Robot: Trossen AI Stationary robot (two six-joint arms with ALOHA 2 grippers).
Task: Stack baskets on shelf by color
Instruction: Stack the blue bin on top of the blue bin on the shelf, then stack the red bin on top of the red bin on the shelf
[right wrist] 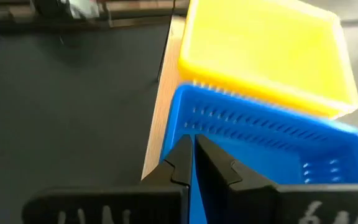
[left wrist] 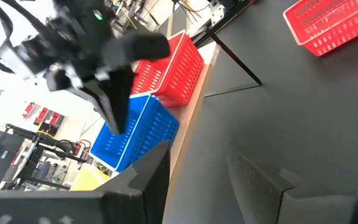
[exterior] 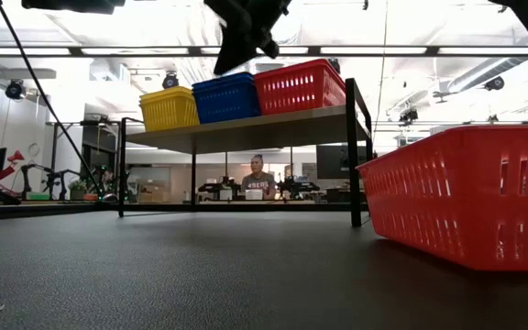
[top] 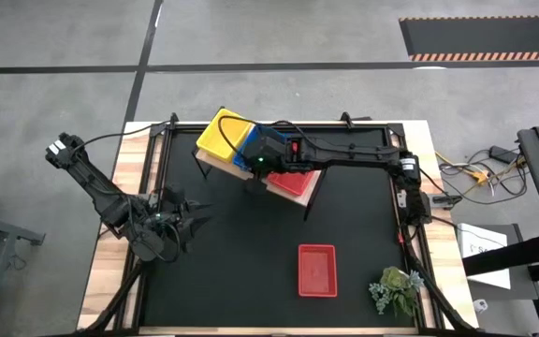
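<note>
**Right arm over the blue stack, one red basket lying apart on the table**

Shelf (top: 215, 165) is standing toward the far middle of the black table (top: 241, 271), carrying three basket stacks side by side: yellow baskets (top: 225, 133) at the left arm's end, blue baskets (exterior: 227, 97) in the middle, red baskets (exterior: 299, 87) at the right arm's end. Low view is showing all three stacks resting on the plank, walls touching or nearly so.

Right gripper (right wrist: 193, 163) is hanging over the blue stack at its table-side rim, fingers (right wrist: 180, 165) pressed together. Wrist view is showing the tips right at the blue wall; cannot tell whether anything is pinched between them. Arm is reaching across from the right side of the table.

Left gripper (top: 192, 213) is waiting low over the table's left part, well apart from the shelf, jaws spread and holding nothing.

A lone red basket (top: 317, 270) is sitting upright on the tabletop near the front right, well apart from the shelf. A small green plant (top: 396, 290) is lying at the table's front right corner, near that basket.
</note>
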